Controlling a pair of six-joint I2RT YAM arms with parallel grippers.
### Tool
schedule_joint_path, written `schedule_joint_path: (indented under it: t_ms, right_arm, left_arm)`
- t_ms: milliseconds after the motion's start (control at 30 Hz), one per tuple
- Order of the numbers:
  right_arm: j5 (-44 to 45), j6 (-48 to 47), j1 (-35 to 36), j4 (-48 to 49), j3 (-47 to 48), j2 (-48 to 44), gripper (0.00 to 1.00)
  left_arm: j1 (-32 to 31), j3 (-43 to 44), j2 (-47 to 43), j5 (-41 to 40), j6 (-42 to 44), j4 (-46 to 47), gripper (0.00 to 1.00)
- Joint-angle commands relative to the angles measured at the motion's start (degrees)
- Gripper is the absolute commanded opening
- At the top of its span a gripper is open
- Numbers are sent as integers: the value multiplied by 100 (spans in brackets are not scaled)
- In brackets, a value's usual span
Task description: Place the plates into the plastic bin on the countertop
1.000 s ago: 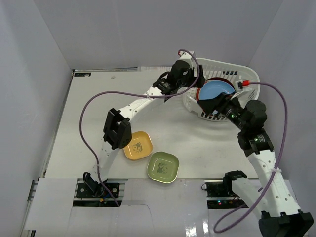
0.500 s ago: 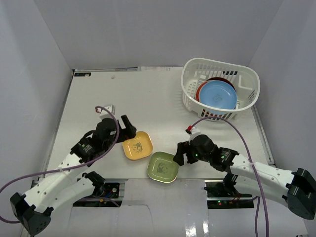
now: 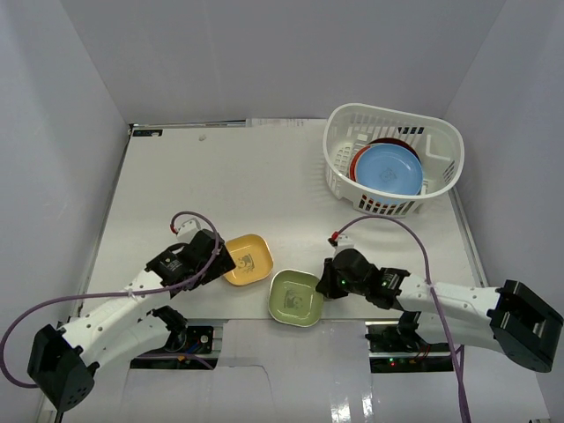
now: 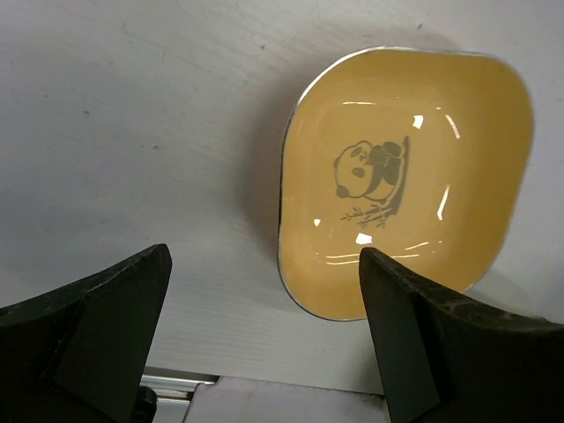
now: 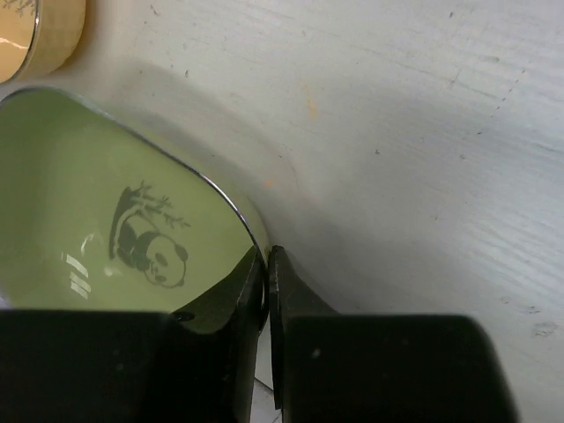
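Observation:
A squarish green plate [image 3: 294,297] with a panda drawing lies near the front edge of the countertop [image 3: 247,185]. My right gripper [image 3: 324,284] is shut on its right rim; in the right wrist view the green plate [image 5: 88,238] has its rim pinched between the fingers of the right gripper [image 5: 268,264]. A squarish yellow plate [image 3: 248,259] lies to the green one's left. My left gripper [image 3: 220,261] stands open at the yellow plate's left edge; in the left wrist view the yellow plate [image 4: 405,176] lies just ahead of the left gripper [image 4: 264,291]. The white plastic bin [image 3: 393,159] at the back right holds a light blue plate [image 3: 388,167] on top of a red one.
Pale grey walls enclose the countertop on three sides. Purple cables loop from both arms near the front edge. A metal rail and the arm bases [image 3: 176,335] run along the near edge.
Both arms came back from the bin and dropped down to the front plates. The right gripper has closed on the green plate's rim. The left gripper moved down to the yellow plate, still open.

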Motion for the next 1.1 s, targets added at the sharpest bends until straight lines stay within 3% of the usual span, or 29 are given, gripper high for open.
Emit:
schedule_joint_path:
  t_ms: [0, 133, 233, 333, 367, 467, 500, 533, 567, 667, 700, 833, 933, 967, 1000, 1067]
  right_arm:
    - [522, 168, 39, -89, 57, -402, 8]
    - [1164, -252, 39, -1055, 592, -1220, 8]
    - [1857, -779, 21, -1575, 1443, -1766, 8]
    - [3332, -1507, -92, -1604, 2349, -1908, 8]
    - [3893, -1719, -371, -1604, 2786, -1847, 8]
    - [4223, -2554, -1592, -1203, 3395, -1277, 8]
    - [4032, -2730, -2040, -1034, 3458, -1127, 8]
    - [3769, -2836, -3045, -893, 3502, -969, 8]
    - [2931, -2785, -3577, -796, 3555, -784, 8]
    - [1714, -2400, -5017, -559, 3696, -11, 8]
    - [1484, -2311, -5241, -419, 3731, 374, 8]
    - [745, -2073, -6058, -268, 3889, 1282, 8]
    - [498, -1915, -6245, -84, 3872, 1652, 10]
    - [392, -1819, -6280, -22, 3863, 1748, 17]
    - [243, -1783, -6324, -4, 3898, 1801, 38]
    - [-170, -1739, -6386, -30, 4073, 1793, 58]
  left_arm:
    - [13, -362, 42, 162, -149, 594, 98]
    - [13, -504, 121, -40, -9, 920, 92]
    - [13, -600, 200, -102, 158, 1262, 79]
    - [22, -723, 384, -49, 237, 1570, 70]
    - [22, -741, 446, -49, 255, 1623, 64]
    - [22, -750, 665, -76, 369, 1852, 53]
    - [22, -750, 701, -84, 404, 1905, 49]
    - [22, -750, 762, -93, 474, 1949, 45]
    - [22, -741, 789, -102, 501, 1992, 40]
    - [31, -671, 798, -164, 641, 2037, 5]
    - [31, -627, 772, -137, 712, 2019, 0]
    - [31, -303, 316, 20, 1115, 2081, 0]
    - [14, 268, 104, 179, 1529, 2204, 0]
    - [13, 461, 130, 292, 1695, 2282, 0]
    - [13, 881, 295, 380, 1775, 2335, 0]
    - [-13, 1331, 594, 652, 1907, 2536, 0]
